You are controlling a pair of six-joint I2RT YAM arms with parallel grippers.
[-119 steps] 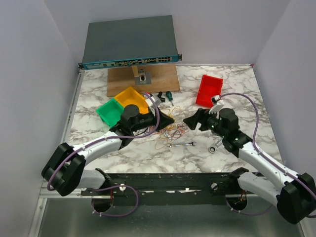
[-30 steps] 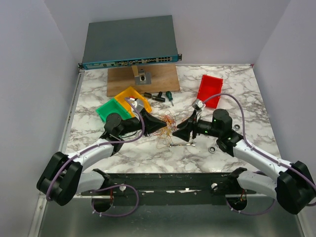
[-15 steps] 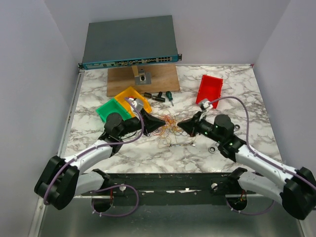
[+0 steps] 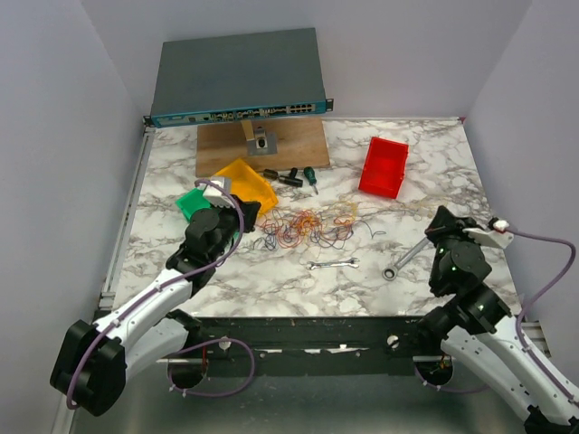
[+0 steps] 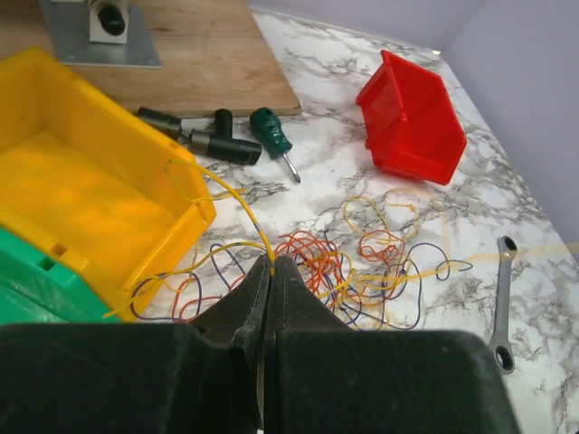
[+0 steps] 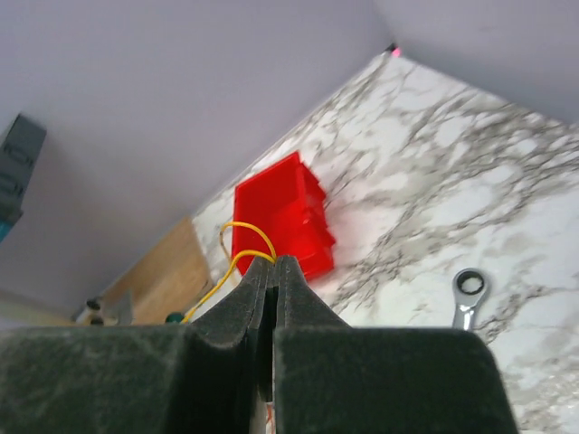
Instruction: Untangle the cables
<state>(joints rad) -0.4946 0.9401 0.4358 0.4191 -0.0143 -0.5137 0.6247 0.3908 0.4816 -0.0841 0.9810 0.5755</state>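
Observation:
The cables point(image 4: 303, 226) lie as a loose heap of orange, yellow, red and dark strands on the marble table point(image 4: 271, 280), between the two arms. My left gripper point(image 4: 253, 211) sits at the heap's left edge, beside the yellow bin. In the left wrist view it point(image 5: 270, 264) is shut on a yellow cable point(image 5: 237, 201) that loops up from the heap point(image 5: 353, 262). My right gripper point(image 4: 441, 219) is far off to the right of the heap. In the right wrist view it point(image 6: 274, 260) is shut on a thin yellow cable point(image 6: 244, 231) that curls out of its tips.
A yellow bin point(image 4: 244, 181) and a green bin point(image 4: 192, 201) stand behind my left gripper, and a red bin point(image 4: 384, 166) stands at the back right. A small wrench point(image 4: 333, 264) and a ratchet wrench point(image 4: 404, 258) lie near the front. A screwdriver point(image 4: 310, 178), wooden board point(image 4: 262, 145) and network switch point(image 4: 237, 77) are behind.
The right gripper moved far to the right and then shut on a yellow strand. The left gripper drew back left, still shut. The bunched cables spread out wider across the table.

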